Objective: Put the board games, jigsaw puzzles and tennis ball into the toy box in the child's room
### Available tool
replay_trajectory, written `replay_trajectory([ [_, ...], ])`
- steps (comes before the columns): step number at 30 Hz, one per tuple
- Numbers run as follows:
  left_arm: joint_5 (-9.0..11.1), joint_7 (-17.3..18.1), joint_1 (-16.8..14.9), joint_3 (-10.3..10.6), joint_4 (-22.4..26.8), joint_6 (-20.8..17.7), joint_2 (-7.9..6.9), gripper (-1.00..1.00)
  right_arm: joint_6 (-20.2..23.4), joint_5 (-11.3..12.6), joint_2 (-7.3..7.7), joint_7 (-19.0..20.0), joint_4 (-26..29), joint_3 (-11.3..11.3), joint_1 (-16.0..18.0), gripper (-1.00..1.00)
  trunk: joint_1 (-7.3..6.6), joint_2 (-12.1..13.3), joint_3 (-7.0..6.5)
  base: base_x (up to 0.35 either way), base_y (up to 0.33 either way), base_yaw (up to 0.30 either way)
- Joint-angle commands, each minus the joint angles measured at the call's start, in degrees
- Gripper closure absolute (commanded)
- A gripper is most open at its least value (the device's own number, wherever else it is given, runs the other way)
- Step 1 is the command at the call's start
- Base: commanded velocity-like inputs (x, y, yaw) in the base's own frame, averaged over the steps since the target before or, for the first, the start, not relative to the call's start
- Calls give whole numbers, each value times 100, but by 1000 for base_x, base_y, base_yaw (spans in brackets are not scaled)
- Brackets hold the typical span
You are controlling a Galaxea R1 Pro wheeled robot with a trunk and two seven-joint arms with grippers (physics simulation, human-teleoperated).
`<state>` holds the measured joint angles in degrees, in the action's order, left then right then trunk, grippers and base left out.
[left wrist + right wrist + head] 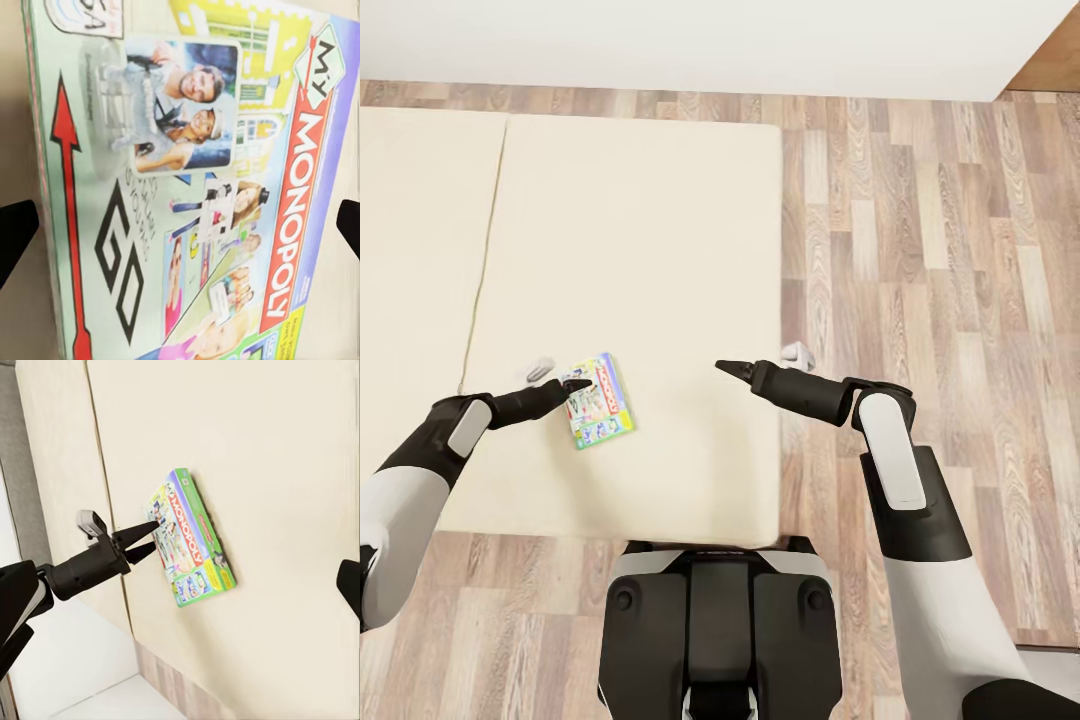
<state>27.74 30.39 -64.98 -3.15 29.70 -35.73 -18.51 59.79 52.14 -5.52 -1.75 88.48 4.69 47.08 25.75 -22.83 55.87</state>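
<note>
Left black two-fingered tool (572,385) spread wide, tips poised over the near-left part of the flat rectangular colourful board game box with green edges, lettered MY MONOPOLY (598,401); contact not discernible. Box flat on the wide cream-covered bed (660,250), near its front edge, left of centre. Right black tool (728,368) over the bed near its right edge, well apart from the box, fingers spread wide. Wood-plank floor (940,260) alongside.

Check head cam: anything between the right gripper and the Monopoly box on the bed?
Nothing. Head view shows only bare cream bed cover between the right gripper and the My Monopoly box.
</note>
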Motion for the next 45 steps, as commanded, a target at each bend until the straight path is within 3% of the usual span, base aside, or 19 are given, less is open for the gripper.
replay_trajectory([
  [1, 13, 10, -2, -19, 1, -40, 3, -100, 21, 16, -2, -18, 3, -3, 4, -100, 3, -9, 6, 0, -118, 0],
  [45, 13, 11, -1, -22, 9, -37, 53, -100, 21, 23, -2, -18, 3, -8, 9, -100, 3, -9, 6, 0, -134, 0],
])
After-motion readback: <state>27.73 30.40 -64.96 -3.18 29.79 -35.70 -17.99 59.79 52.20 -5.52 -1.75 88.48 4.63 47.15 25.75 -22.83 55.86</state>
